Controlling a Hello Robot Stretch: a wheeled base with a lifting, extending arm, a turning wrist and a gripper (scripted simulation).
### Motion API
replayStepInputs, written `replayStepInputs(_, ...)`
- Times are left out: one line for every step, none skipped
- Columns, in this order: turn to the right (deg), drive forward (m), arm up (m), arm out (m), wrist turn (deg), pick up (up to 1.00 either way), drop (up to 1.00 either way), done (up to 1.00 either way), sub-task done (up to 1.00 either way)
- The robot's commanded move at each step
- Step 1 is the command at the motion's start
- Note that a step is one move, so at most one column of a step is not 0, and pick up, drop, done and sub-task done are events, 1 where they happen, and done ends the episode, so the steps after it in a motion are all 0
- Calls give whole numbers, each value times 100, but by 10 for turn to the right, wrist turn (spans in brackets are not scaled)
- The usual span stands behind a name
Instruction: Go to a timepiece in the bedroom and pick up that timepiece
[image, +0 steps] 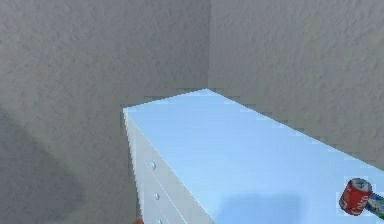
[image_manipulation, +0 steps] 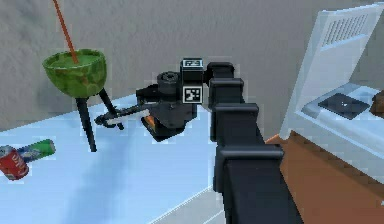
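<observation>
Atop the white dresser (image_manipulation: 120, 180), past a red can (image_manipulation: 18, 160) and a green bowl on a tripod (image_manipulation: 76, 72), your hand (image_manipulation: 103, 118) sits at a small dark-and-orange object (image_manipulation: 158, 126), probably the timepiece. You cannot tell whether it grips anything. Judged mid-grasp, so next secure it and lift straight up.

This is a furnished room in a home, by the look of it a bedroom. A bed (image_manipulation: 340, 135) with a white slatted end (image_manipulation: 352, 28) stands well off to the right of the fingers (image_manipulation: 108, 117), on a brown wooden floor (image_manipulation: 330, 178). Beneath the fingers lies a pale desk (image: 230, 150) with knobbed drawer fronts (image: 155, 192), set into a corner of plain grey walls (image: 60, 60). Household things stand on it: left of the fingers a green bowl (image_manipulation: 75, 70) on thin dark legs, and farther left a red can (image_manipulation: 12, 162).
</observation>
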Motion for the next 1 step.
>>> replayStepInputs(0, 0, 0, 0, 210, 0, 0, 0, 0)
